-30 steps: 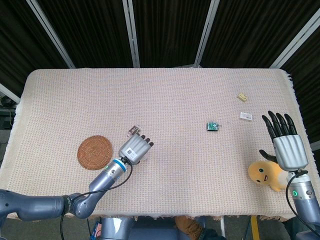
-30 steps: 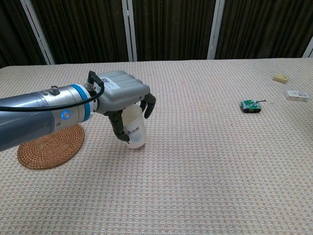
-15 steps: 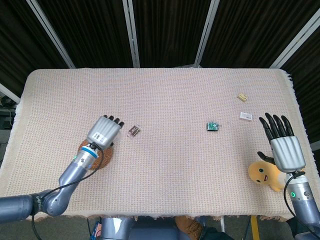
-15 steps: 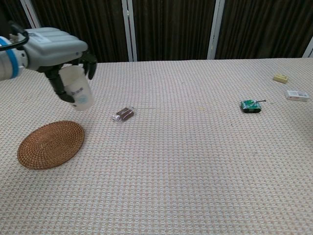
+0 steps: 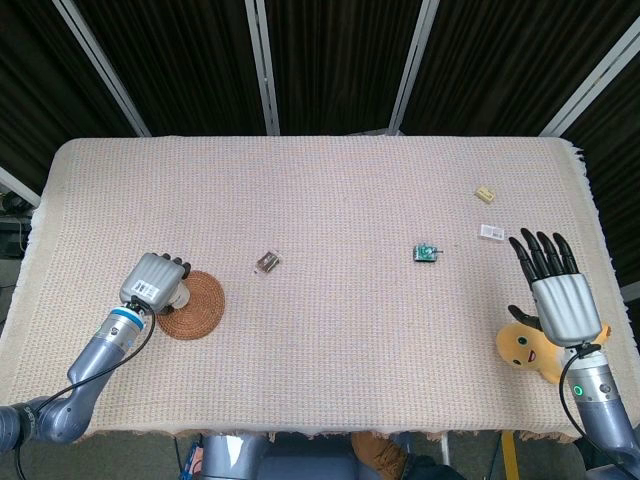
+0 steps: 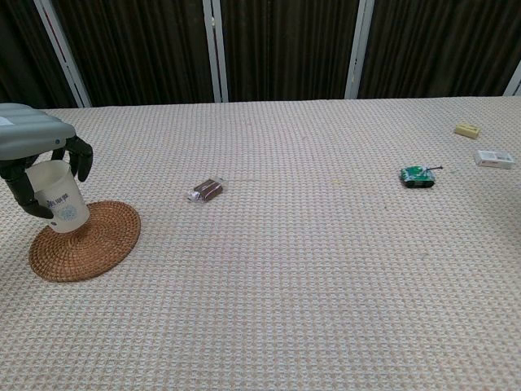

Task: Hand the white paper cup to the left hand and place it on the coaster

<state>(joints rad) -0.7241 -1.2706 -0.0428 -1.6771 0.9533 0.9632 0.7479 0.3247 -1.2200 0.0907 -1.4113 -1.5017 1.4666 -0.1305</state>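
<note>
The white paper cup (image 6: 59, 204) stands tilted over the left part of the woven coaster (image 6: 98, 244), its base apparently touching the weave, though contact is hard to confirm. The left hand (image 6: 28, 151) grips it from above, dark fingers (image 6: 80, 157) curled round its rim. The right hand (image 5: 558, 300) hovers with fingers spread, holding nothing, beside a yellow plush toy (image 5: 528, 349) on the surface (image 6: 309, 285).

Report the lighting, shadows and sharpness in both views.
Head view: even, soft overhead light, no glare; the left hand and right hand are sharp, and only faint shadows show on the tablecloth. Chest view: also sharp and evenly lit; the white paper cup casts little shadow on the coaster; the curtains behind stay very dark.
</note>
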